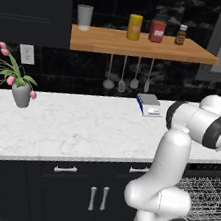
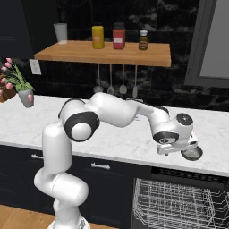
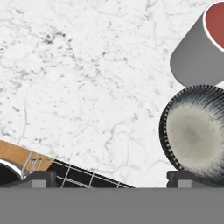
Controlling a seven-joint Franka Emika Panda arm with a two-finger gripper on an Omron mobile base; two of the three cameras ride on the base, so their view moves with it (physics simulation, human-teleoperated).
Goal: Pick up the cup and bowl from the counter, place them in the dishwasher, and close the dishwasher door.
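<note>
Bowl (image 3: pixel 195 130), dark ribbed outside and pale grey within, resting on the marble bench (image 3: pixel 87 78) just beside the right fingertip (image 3: pixel 187 178). Cup (image 3: pixel 199 50), grey with a red inside, standing upright just beyond the bowl. Gripper (image 3: pixel 112 180) spread wide, holding nothing, hovering above the bench edge. Dishwasher (image 2: pixel 179 203) below, open, wire racks showing.
</note>
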